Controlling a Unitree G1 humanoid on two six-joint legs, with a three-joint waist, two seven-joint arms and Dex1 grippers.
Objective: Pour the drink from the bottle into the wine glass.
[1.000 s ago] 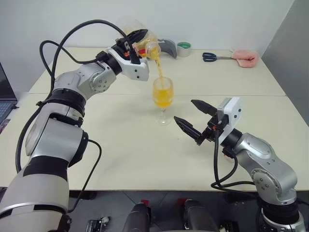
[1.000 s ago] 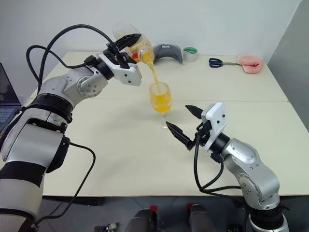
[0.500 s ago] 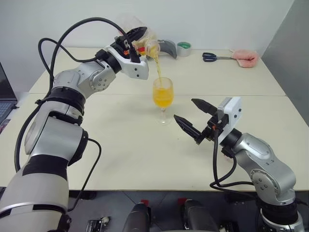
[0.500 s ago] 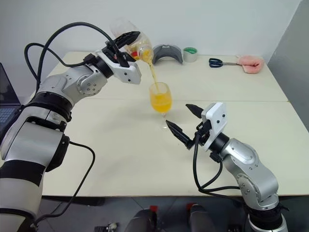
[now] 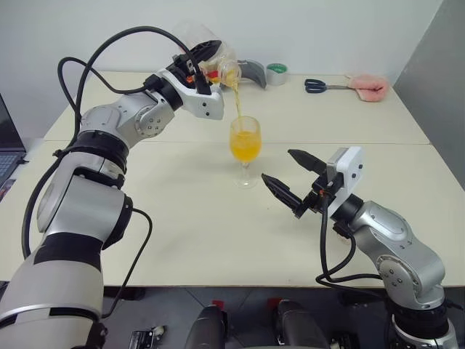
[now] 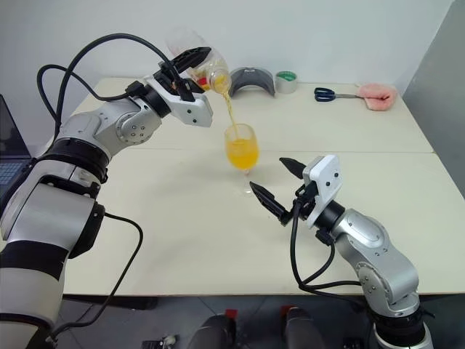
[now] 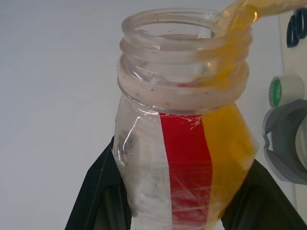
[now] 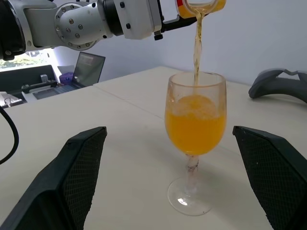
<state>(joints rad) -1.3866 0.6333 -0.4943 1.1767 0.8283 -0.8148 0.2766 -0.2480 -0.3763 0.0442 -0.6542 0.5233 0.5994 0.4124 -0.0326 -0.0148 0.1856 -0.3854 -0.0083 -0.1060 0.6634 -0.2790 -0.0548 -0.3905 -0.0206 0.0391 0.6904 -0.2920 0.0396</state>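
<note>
Pouring step: left gripper point(image 5: 205, 62), clamped on the tilted bottle point(image 7: 187, 143), streams the drink point(image 8: 195, 125) into the wine glass point(image 8: 194, 139) on the table point(image 5: 182, 218); right gripper point(image 5: 294, 178) waits spread nearby; next, probably righting the bottle before overflow.

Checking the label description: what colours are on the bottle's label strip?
Red and yellow vertical stripes on the bottle, clearest in the left wrist view.
</note>
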